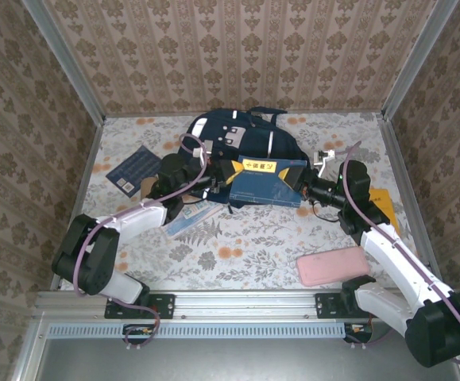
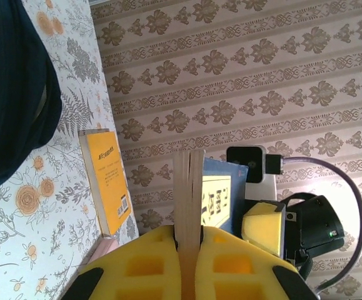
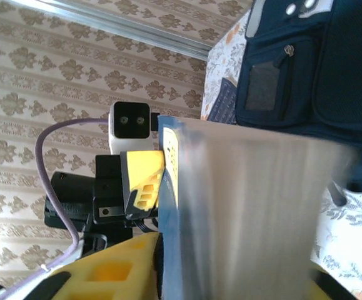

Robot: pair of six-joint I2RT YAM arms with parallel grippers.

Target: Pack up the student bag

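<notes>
Student bag [image 1: 237,131] upper centre of top view, contents not visible, blue book [image 1: 265,184] just below it, outside the bag, left gripper [image 2: 189,244] clamped tight on its page edge, right gripper [image 1: 303,186] jaws straddling the other end, grip cannot be told, pink case [image 1: 334,266] lower right.
</notes>
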